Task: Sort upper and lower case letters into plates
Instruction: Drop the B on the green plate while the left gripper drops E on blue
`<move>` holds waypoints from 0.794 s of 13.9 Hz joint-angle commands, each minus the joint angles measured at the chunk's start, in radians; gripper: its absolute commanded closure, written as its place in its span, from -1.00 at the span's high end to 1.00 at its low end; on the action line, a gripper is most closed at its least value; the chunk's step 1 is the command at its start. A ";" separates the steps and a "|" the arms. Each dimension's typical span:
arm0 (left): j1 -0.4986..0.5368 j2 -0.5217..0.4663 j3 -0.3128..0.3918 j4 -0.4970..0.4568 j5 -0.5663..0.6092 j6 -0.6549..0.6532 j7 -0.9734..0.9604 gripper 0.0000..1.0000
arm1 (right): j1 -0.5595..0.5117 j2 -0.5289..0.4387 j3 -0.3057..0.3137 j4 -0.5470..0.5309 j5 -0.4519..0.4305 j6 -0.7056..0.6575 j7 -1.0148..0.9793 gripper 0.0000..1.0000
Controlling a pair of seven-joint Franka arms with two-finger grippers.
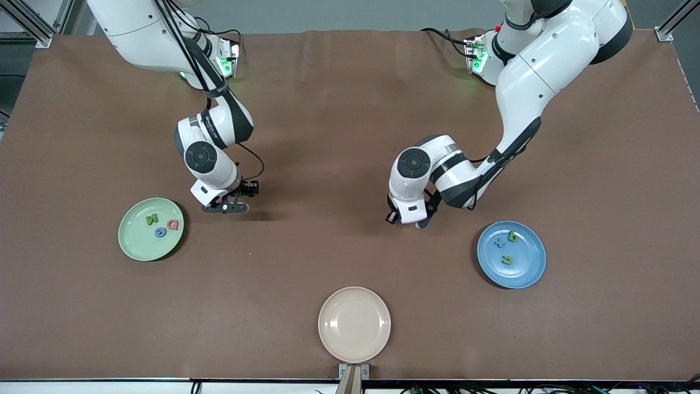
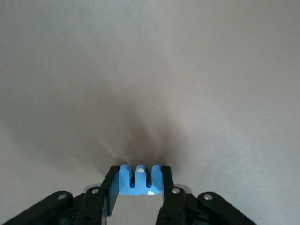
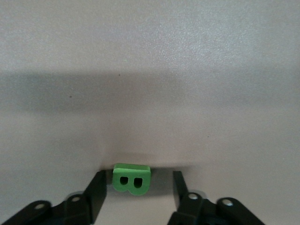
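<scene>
Our wrist views list letters: left gripper (image 2: 139, 187) clamps blue m (image 2: 139, 180); right gripper (image 3: 139, 187) brackets green B (image 3: 131, 178), gaps showing.

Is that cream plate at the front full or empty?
Empty: the cream plate shows only its bare surface, while the green plate and blue plate each hold three letters.

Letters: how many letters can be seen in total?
8: three in the green plate, three in the blue plate, a blue one in the left gripper, a green B between the right gripper fingers.
</scene>
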 commanded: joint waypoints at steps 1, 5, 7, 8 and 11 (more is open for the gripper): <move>0.019 -0.023 -0.005 0.065 0.011 -0.044 0.075 -1.00 | 0.008 -0.029 -0.001 -0.031 0.005 0.016 0.015 0.15; 0.046 -0.025 -0.008 0.191 0.005 -0.187 0.272 -1.00 | 0.007 -0.028 -0.001 -0.021 0.005 0.016 0.015 -0.01; 0.077 -0.037 -0.011 0.220 0.003 -0.234 0.383 -1.00 | 0.008 -0.028 -0.001 -0.021 0.005 0.020 0.015 -0.09; 0.095 -0.038 -0.012 0.229 0.002 -0.256 0.439 -1.00 | 0.008 -0.028 -0.001 -0.021 0.005 0.020 0.015 -0.15; 0.176 -0.055 -0.021 0.242 -0.001 -0.298 0.605 -1.00 | 0.007 -0.028 -0.001 -0.021 0.005 0.020 0.015 -0.33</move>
